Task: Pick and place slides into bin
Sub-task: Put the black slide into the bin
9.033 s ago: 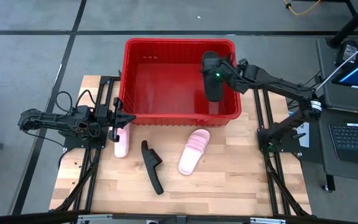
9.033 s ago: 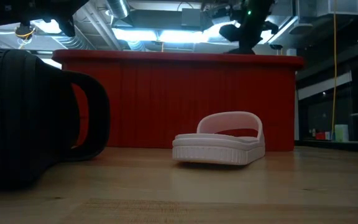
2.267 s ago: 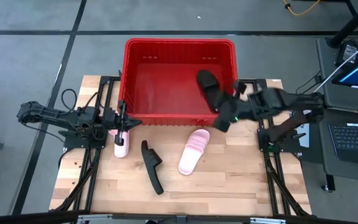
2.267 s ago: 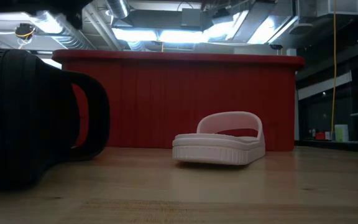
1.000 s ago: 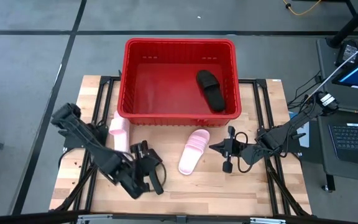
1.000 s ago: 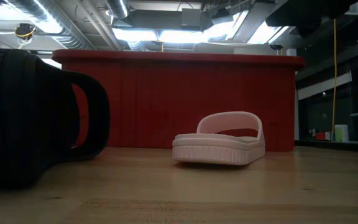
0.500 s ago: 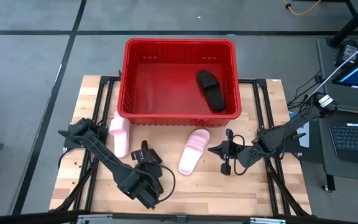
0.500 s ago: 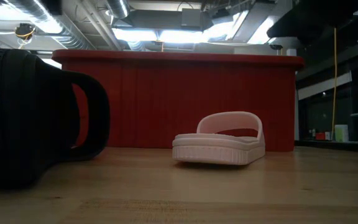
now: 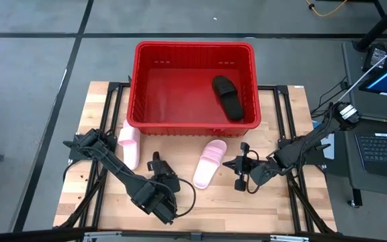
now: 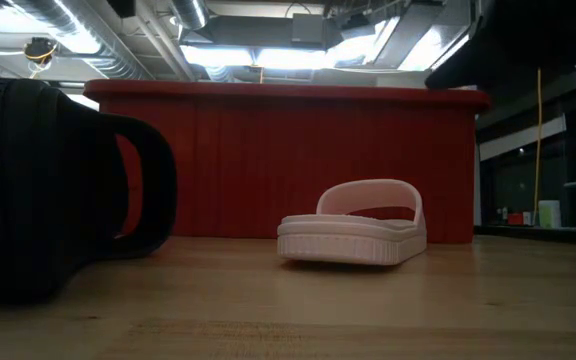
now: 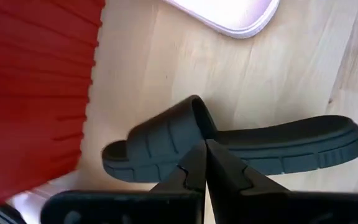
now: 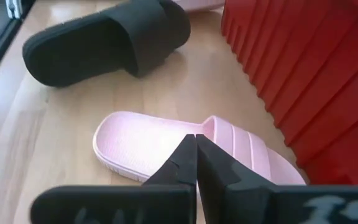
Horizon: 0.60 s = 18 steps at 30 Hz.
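- One wooden table [image 9: 274, 202] holds everything.
- A red bin [image 9: 192, 84] sits at the table's far edge, with one black slide [image 9: 228, 98] lying flat inside near its right wall.
- Left gripper [image 9: 158, 176], fingers pressed together and holding nothing, hovers over a second black slide [image 11: 229, 146], which lies on its side in front of the bin.
- Right gripper [image 9: 236, 165], fingers also closed and empty, points at a pink slide [image 9: 209, 163] resting flat just beside it.
- Another pink slide [image 9: 127, 146] lies near the bin's left front corner.

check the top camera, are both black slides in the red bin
No, only one black slide lies in the bin; the other is on the table.
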{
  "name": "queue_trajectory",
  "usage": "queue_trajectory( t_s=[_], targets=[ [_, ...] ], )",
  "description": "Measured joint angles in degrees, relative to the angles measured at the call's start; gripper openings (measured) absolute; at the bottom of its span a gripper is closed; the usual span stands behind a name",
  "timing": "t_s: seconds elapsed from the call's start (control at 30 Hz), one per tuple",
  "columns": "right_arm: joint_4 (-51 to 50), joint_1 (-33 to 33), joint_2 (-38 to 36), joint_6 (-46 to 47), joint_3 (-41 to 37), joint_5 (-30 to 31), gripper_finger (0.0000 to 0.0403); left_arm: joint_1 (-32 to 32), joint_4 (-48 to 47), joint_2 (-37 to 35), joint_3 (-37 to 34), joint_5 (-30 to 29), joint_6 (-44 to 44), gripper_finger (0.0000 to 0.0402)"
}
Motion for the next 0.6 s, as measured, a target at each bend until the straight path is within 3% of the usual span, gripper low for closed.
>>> queue_trajectory(
  t_s=[0.2,0.6],
  targets=[
    [0.1,0.0,0.0,0.0,0.0,0.1,0.0006,0.4,0.8,0.0,0.0,0.0,1.0,0.0019],
    [0.0,0.0,0.0,0.0,0.0,0.1,0.0006,0.7,3.9,0.0,0.0,-0.1,1.8,0.0141]
  ],
)
